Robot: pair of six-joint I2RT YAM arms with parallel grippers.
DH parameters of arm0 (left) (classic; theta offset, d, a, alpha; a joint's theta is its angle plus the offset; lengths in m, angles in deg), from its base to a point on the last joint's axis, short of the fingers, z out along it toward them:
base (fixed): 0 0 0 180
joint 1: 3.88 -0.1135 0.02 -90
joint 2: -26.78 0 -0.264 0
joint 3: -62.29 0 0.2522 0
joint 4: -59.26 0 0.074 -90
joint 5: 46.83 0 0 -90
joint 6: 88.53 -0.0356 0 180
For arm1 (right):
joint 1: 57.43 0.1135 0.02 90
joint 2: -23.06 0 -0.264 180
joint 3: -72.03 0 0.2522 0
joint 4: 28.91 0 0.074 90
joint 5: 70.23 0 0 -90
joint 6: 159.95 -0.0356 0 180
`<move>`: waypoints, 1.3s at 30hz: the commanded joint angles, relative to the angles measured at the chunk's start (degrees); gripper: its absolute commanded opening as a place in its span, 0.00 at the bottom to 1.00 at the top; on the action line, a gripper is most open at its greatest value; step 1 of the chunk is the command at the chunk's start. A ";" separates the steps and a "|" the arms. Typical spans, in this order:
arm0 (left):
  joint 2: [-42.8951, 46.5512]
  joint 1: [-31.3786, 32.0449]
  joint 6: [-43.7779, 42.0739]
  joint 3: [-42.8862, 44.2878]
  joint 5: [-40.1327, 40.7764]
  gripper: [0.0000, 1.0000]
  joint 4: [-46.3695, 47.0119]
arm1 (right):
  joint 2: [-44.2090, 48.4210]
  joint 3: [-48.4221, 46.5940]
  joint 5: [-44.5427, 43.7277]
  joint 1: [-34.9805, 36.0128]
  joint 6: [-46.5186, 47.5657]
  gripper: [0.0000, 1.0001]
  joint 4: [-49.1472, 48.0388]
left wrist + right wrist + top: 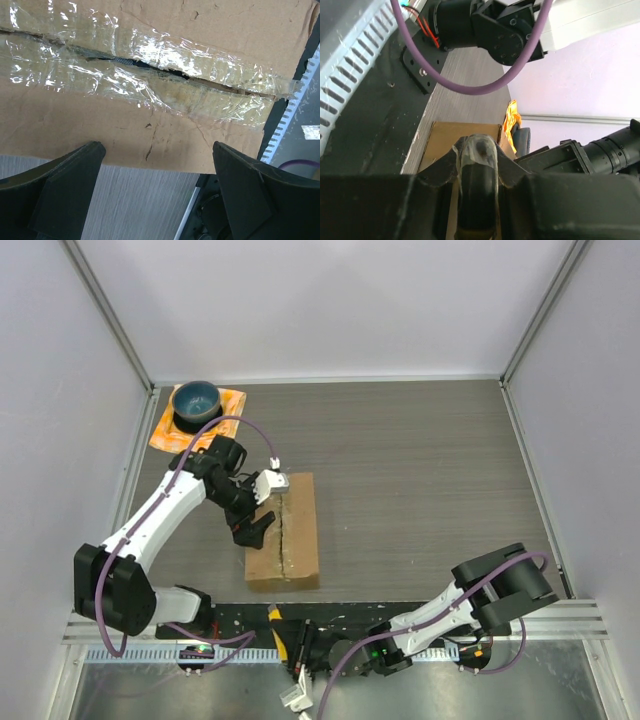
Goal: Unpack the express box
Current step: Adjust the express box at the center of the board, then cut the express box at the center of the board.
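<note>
- Brown cardboard express box [285,535] lies by the tabletop's [420,470] near edge, left of the middle.
- Left tool [157,150] hangs wide open over its left side, likely to pull the torn clear tape [165,75].
- Right tool [477,165] moves in the air by the near edge; I cannot tell its grip.

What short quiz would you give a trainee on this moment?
1. True or false: the clear shiny tape along the brown cardboard express box's top seam is unbroken.
2. The round blue bowl sits on: A) the orange cloth; B) the box; C) bare table.
3. Is the left claw open or shut?
Key: 1 false, the tape is split along the seam; 2 A; 3 open, over the box's edge.
</note>
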 commanded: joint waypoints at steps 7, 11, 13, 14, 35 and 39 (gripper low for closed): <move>-2.43 -0.13 -3.82 -2.09 4.45 1.00 6.50 | -5.68 -3.85 3.66 -7.47 9.23 0.01 -2.50; -3.75 -0.13 -4.61 -1.11 4.37 1.00 6.50 | -7.27 -5.09 3.75 -8.00 10.64 0.01 -3.40; -4.19 -0.13 -4.61 -0.94 4.37 1.00 6.94 | -7.27 -4.65 3.83 -7.82 11.17 0.01 -3.57; -4.80 -0.13 -4.70 -0.85 4.37 1.00 7.11 | -7.27 -4.56 3.75 -7.74 11.43 0.01 -3.57; -5.69 0.14 -5.66 -1.11 4.89 1.00 6.41 | -12.62 -5.35 2.08 -9.76 19.43 0.01 -15.35; -6.04 0.14 -5.84 -1.55 4.90 1.00 6.41 | -13.94 -5.09 1.11 -10.11 21.45 0.01 -18.95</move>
